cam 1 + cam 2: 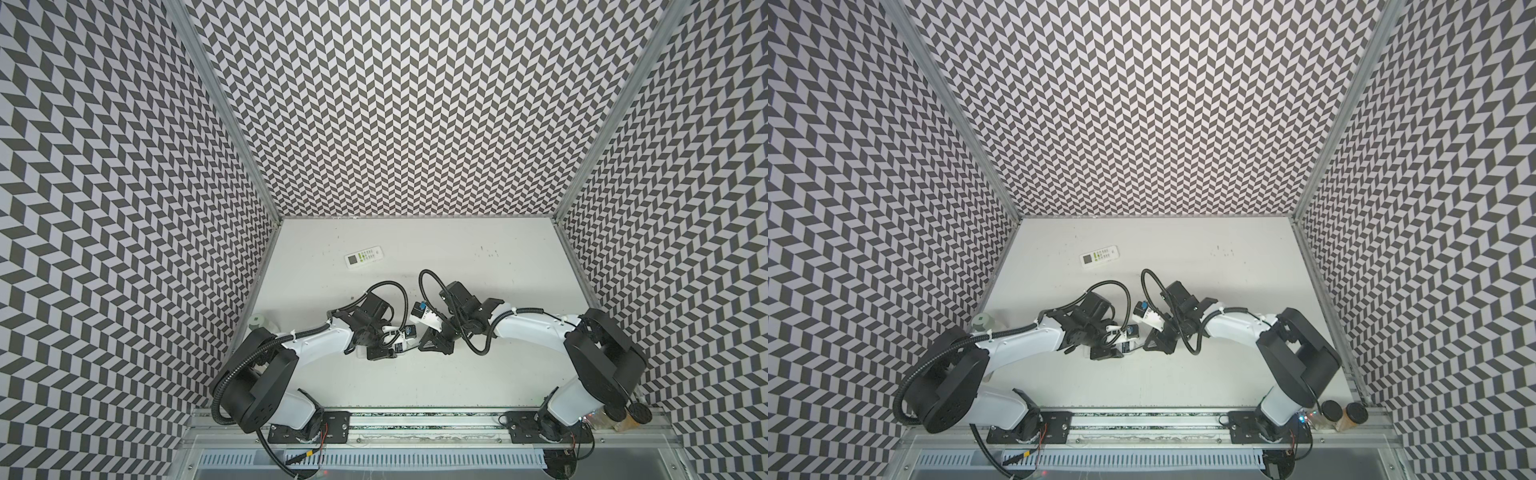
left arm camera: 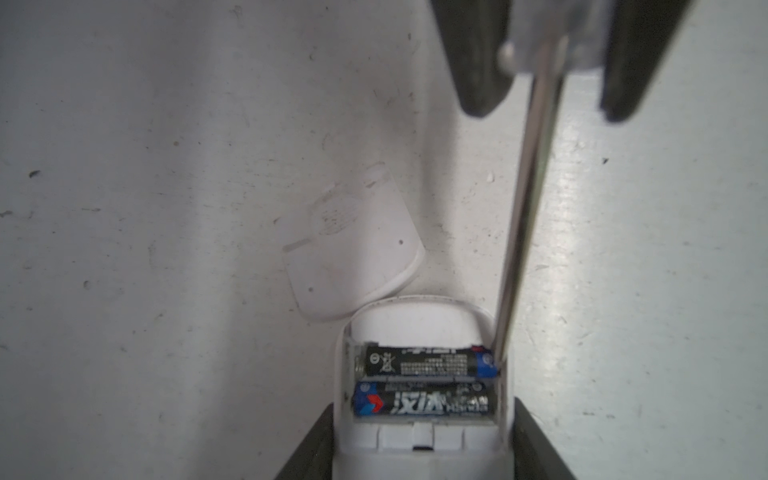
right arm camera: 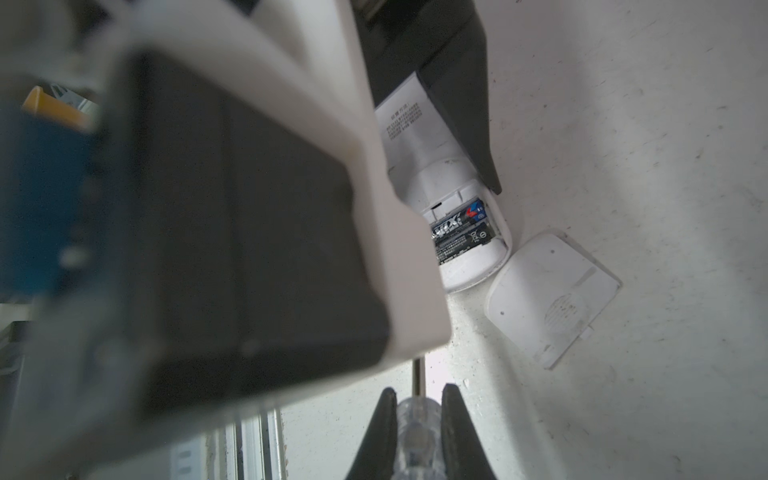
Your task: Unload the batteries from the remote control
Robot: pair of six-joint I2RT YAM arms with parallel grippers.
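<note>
A second remote (image 1: 365, 257) lies face up on the table (image 2: 124, 166), well beyond the left end effector (image 2: 424, 415) toward the back wall and apart from both arms.

The left end effector has its two dark fingers (image 2: 309, 449) pressed against the long sides of the white remote control (image 2: 424, 316), pinching it with its back face up. The battery compartment is uncovered just ahead of those fingertips. Two cells lie in it side by side, across the remote's width. One black battery (image 2: 428, 361) sits nearer the remote's rounded end. The second black battery (image 2: 424, 401), with a blue and red mark, sits nearer the left end effector.

The white compartment cover (image 2: 357, 257) lies flat on the table just past the rounded end, off to one side. Whether it touches the rim cannot be told.

The right end effector (image 3: 417, 399) faces the left one from just beyond the remote's end. Its fingers are squeezed on the clear handle of a slim screwdriver (image 2: 528, 199). The metal shaft slants down into the compartment. Its tip rests at the blue end of the battery nearer the rounded end, beside the compartment wall.
</note>
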